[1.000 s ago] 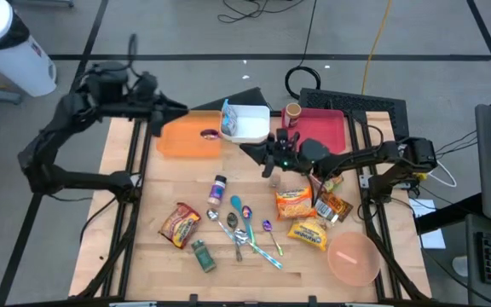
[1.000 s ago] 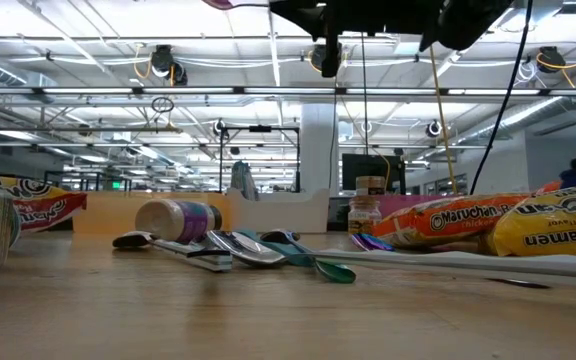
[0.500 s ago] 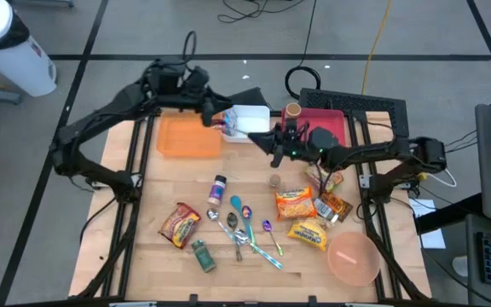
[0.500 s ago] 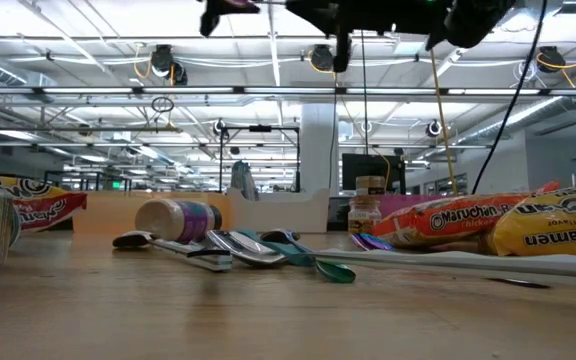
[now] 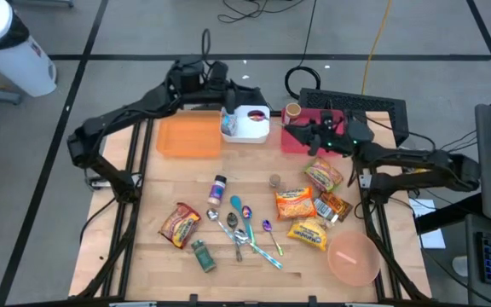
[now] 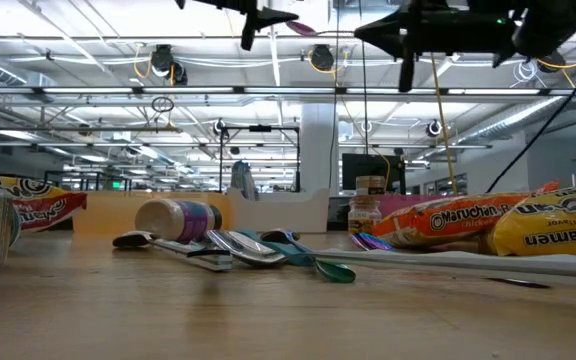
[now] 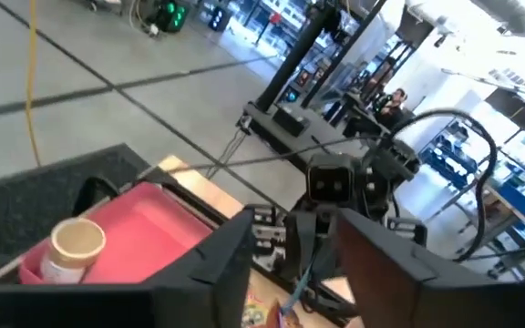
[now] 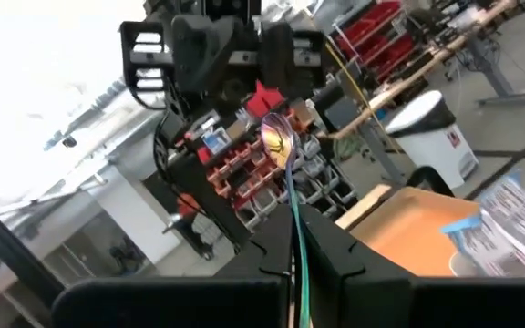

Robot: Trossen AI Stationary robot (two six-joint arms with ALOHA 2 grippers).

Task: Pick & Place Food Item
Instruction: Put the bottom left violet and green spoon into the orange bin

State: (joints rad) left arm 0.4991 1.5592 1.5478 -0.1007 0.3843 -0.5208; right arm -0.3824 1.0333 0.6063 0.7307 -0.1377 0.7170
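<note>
Oddly, no food is in hand. What hangs in the air is a spoon (image 8: 281,144) with a purple bowl and a green handle, raised above the white bin (image 5: 267,130). The right gripper (image 8: 294,239), on the pink tray (image 5: 295,141) side of the bin, has its fingers drawn close on the handle. The left gripper (image 5: 227,111) faces it from the orange tray (image 5: 187,136) side, and you cannot tell whether it has hold of the bowl end. It reads as a hand-over between arms. Before you pull either arm away, make sure one grip is firm and the other fully let go, or the spoon drops into the bin. The ramen packets (image 5: 295,203) lie untouched nearer the front edge than the bin, among loose cutlery. A small jar (image 5: 293,110) stands just beside the bin, close under the right arm's path.
</note>
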